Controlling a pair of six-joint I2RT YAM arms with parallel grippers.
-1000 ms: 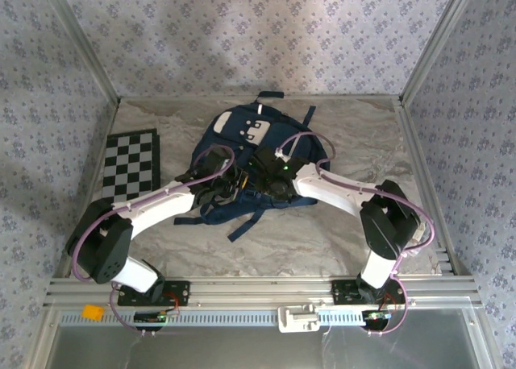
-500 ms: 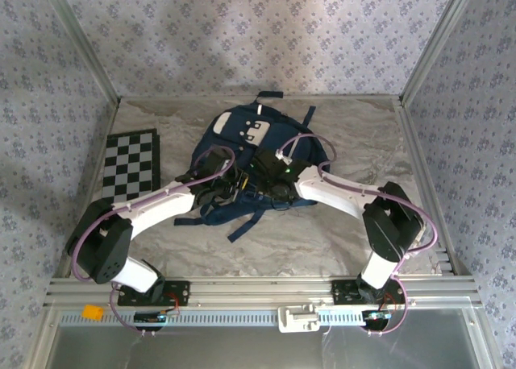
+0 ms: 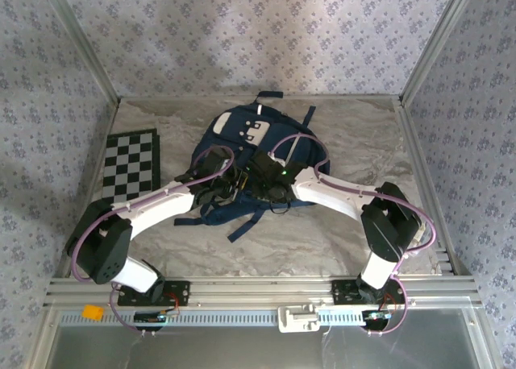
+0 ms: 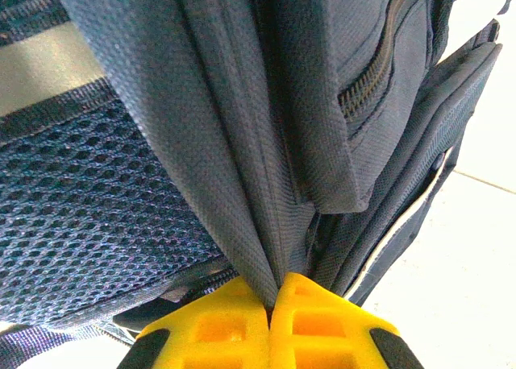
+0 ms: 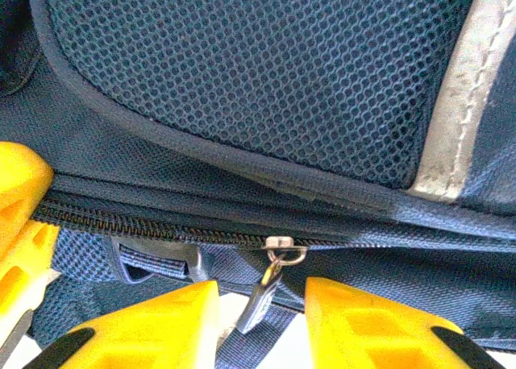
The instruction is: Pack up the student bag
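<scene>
The navy student bag [image 3: 246, 131] lies flat in the middle of the table, its white-flapped pocket toward the back. My left gripper [image 4: 272, 304] is shut on a fold of the bag's navy fabric [image 4: 242, 184] beside a mesh panel [image 4: 89, 216]. Seen from above, this left gripper [image 3: 219, 188] sits at the bag's near left edge. My right gripper [image 5: 260, 304] is open, its yellow fingers on either side of a metal zipper pull [image 5: 270, 284] that hangs from the closed zipper [image 5: 153, 228]. Over the bag's near middle, the right gripper [image 3: 270, 184] faces the left one.
A black-and-white checkered board [image 3: 131, 163] lies flat at the left edge of the table. Dark straps [image 3: 246, 222] trail from the bag toward the near edge. Metal frame posts and patterned walls enclose the table on three sides.
The right arm has shifted slightly over the bag. The left arm and the bag have stayed where they were.
</scene>
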